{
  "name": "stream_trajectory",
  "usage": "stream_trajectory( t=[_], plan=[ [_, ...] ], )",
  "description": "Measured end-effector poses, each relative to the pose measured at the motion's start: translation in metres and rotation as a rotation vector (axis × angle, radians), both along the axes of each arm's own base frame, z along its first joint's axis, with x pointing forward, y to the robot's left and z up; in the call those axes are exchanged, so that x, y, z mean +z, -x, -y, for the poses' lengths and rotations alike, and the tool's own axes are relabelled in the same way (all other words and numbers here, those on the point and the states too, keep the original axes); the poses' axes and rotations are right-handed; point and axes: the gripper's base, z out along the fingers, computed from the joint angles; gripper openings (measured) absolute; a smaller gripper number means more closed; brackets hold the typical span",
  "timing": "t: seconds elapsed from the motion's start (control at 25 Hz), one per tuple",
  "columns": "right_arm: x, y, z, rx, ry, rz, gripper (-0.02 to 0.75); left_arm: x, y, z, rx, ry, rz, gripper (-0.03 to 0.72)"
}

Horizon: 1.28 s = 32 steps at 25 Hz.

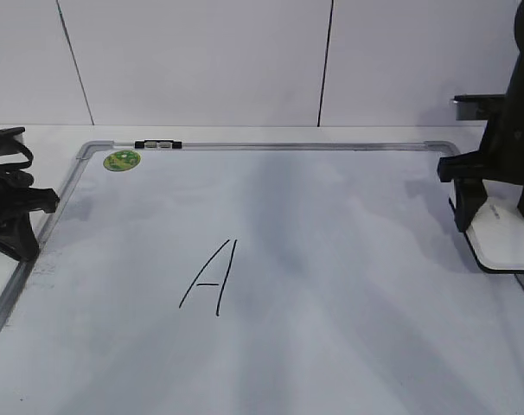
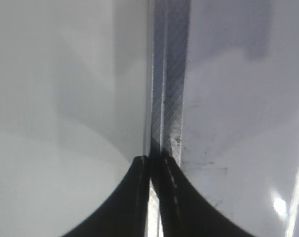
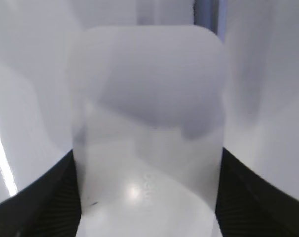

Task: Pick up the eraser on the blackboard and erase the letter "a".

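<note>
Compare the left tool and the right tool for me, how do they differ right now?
The left tool is shut on nothing, its fingers pressed together; the right tool is shut on the eraser. The left tool sits over the left frame rail of the blackboard, the right tool by the board's right edge. Both are black and low over the board, away from the capital A.

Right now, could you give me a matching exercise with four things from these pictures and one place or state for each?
Things:
1. eraser
2. green sticker
3. capital "A"
4. left gripper

Places or states:
a. shut, over the board's left frame
b. far left corner of the blackboard
c. between the fingers of the right gripper
d. near the middle of the board

Pairs: 1-c, 2-b, 3-d, 4-a
</note>
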Motion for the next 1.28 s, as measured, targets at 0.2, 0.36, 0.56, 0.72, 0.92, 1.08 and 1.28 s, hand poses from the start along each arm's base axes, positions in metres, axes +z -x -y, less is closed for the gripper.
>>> stream_trajectory(
  t=[0.2, 0.36, 0.56, 0.72, 0.92, 1.08, 1.28],
  plan=[
    [-0.012, -0.003, -0.001, 0.011, -0.005, -0.03, 0.561, 0.0, 0.0, 0.0, 0.0, 0.0, 0.0, 0.036],
    [-0.022, -0.007, -0.001, 0.014, -0.003, -0.05, 0.561, 0.0, 0.0, 0.0, 0.0, 0.0, 0.0, 0.036],
    [-0.022, -0.019, -0.002, 0.019, -0.005, -0.027, 0.561, 0.0, 0.0, 0.0, 0.001, 0.001, 0.0, 0.037],
    [-0.022, -0.03, -0.003, 0.021, -0.007, -0.007, 0.561, 0.0, 0.0, 0.0, 0.001, 0.001, 0.0, 0.038],
    [-0.028, -0.033, -0.003, 0.024, 0.001, -0.015, 0.561, 0.0, 0.0, 0.0, 0.001, 0.001, 0.0, 0.041],
    [-0.029, -0.033, 0.0, 0.026, 0.028, -0.014, 0.561, 0.0, 0.0, 0.0, 0.001, 0.001, 0.0, 0.043],
    [-0.029, -0.033, 0.0, 0.028, 0.037, -0.013, 0.561, 0.0, 0.0, 0.0, 0.001, 0.001, 0.0, 0.044]
  ],
)
